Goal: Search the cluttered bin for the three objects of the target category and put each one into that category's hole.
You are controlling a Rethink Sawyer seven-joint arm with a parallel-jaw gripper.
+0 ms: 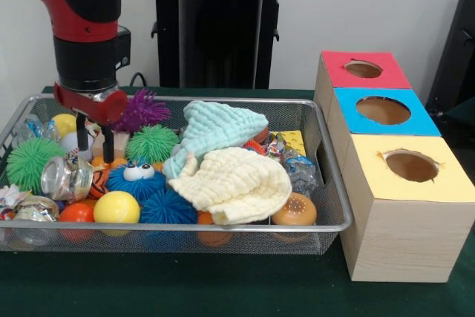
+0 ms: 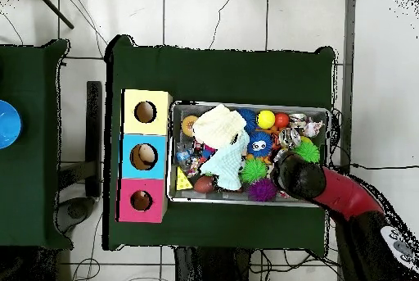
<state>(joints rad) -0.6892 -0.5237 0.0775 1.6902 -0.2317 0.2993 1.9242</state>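
The silver wire mesh bin (image 1: 223,226) sits on the green table and is full of toys; it also shows in the overhead view (image 2: 250,104). My gripper (image 1: 94,140) hangs over the bin's left part with its two black fingers (image 1: 108,146) apart and lowered into the clutter, astride a pale beige toy (image 1: 96,142), between a white ball (image 1: 69,142) and a green spiky ball (image 1: 152,142). A purple spiky ball (image 1: 141,111) lies just behind it. The red-topped box's hole (image 1: 363,69) is at the far right; it also shows in the overhead view (image 2: 141,201). In the overhead view the arm (image 2: 307,181) hides the gripper.
A mint cloth (image 1: 215,128) and a cream cloth (image 1: 234,182) cover the bin's middle. A blue fuzzy toy with eyes (image 1: 137,177), a yellow ball (image 1: 116,208), a metal can (image 1: 67,177) and another green spiky ball (image 1: 30,162) lie nearby. Blue-topped (image 1: 382,110) and yellow-topped (image 1: 410,165) boxes stand beside the red one.
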